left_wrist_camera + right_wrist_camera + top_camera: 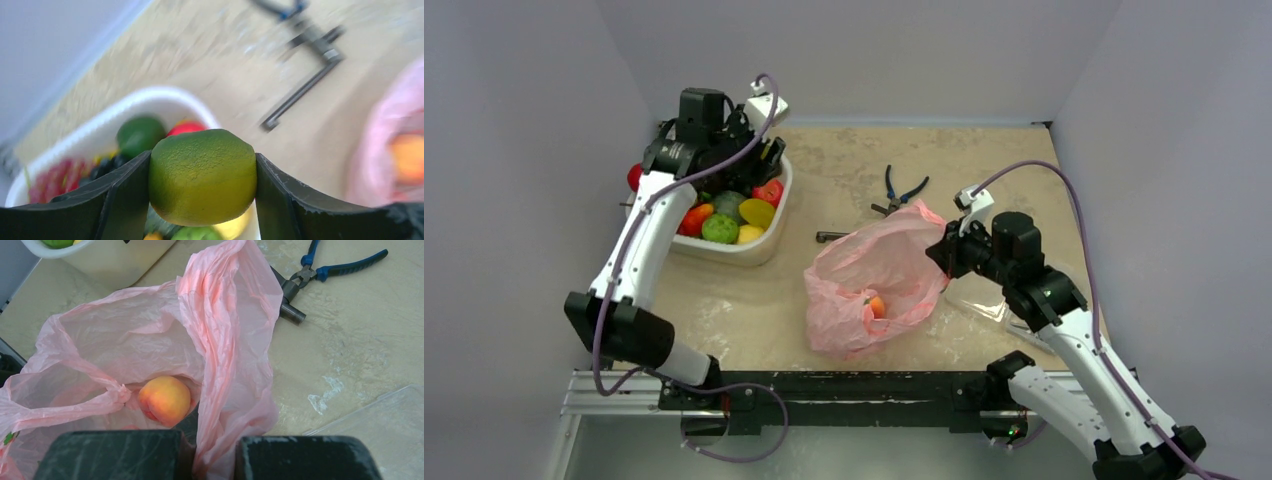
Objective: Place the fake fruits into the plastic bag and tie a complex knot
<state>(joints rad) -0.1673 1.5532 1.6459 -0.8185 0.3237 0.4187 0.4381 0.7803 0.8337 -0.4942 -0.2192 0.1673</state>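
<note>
Loading step: the left gripper (202,202) clamps a pebbly green-yellow lime (202,170), with the white tub (165,96) just beneath. The right gripper (210,456) pinches the crinkly pink bag (125,335) by its rim, a smooth peach (165,400) inside, just ahead. Next, likely: swing the lime over that open mouth and release.

My overhead feed shows a beige, marbled worktop (844,160) boxed in by plain pale grey panels: back wall (874,50) across the top, left wall (514,200) and right wall (1184,150) at the sides. The light is soft and even. An aluminium rail (624,395) runs along the lower left.
</note>
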